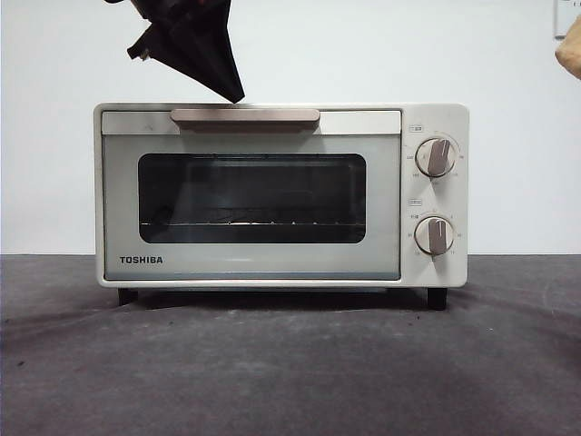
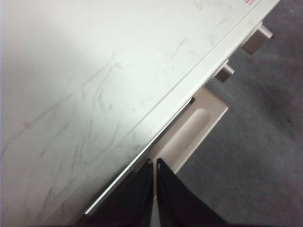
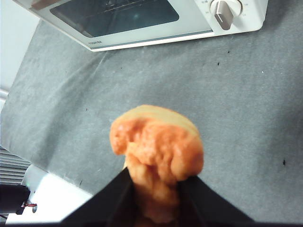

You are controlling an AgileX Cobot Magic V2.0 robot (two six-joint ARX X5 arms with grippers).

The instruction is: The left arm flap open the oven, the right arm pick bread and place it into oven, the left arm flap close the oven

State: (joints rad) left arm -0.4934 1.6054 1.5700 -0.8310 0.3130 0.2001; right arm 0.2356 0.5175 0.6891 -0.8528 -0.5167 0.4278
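Note:
The cream-white oven stands at the middle of the table with its door shut. My left gripper points down, its tip just above the oven's top edge over the beige handle. In the left wrist view this gripper has its jaws pressed together and empty, at the top front edge, with the handle just beyond. My right gripper is shut on the golden-orange bread and holds it high above the grey mat, off the oven's knob side. A bit of the bread shows at the front view's upper right edge.
Two beige knobs sit on the oven's right panel. A wire rack shows through the dark window. A grey mat covers the table in front of the oven, and its edge shows in the right wrist view.

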